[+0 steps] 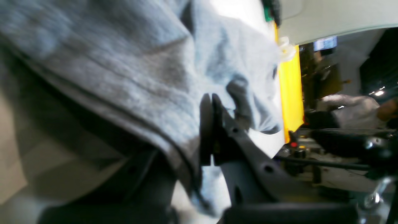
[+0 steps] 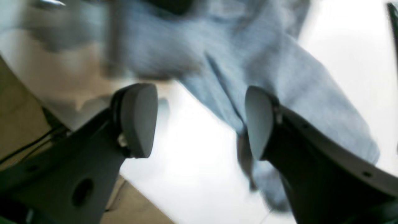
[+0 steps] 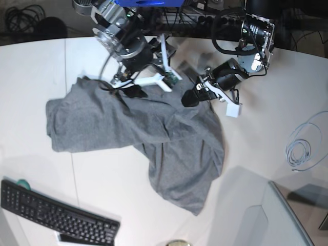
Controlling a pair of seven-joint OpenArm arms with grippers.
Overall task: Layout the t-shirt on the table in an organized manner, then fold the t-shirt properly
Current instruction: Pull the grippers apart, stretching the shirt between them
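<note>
The heather-grey t-shirt (image 3: 154, 133) lies crumpled on the white table (image 3: 256, 148), one part spread to the left and another trailing toward the front. My left gripper (image 3: 190, 98) sits at the shirt's far edge. In the left wrist view its jaws (image 1: 210, 98) are pressed together with the t-shirt (image 1: 124, 62) bunched around them. My right gripper (image 3: 128, 89) hovers over the shirt's back left part. Its fingers stand wide apart in the right wrist view (image 2: 199, 121), with nothing between them and a fold of the t-shirt (image 2: 279, 77) just past the right finger.
A black keyboard (image 3: 56, 215) lies at the front left edge. A coiled white cable (image 3: 302, 146) rests at the right. A grey box (image 3: 287, 220) stands at the front right. Dark cables and equipment line the back edge (image 3: 205, 15).
</note>
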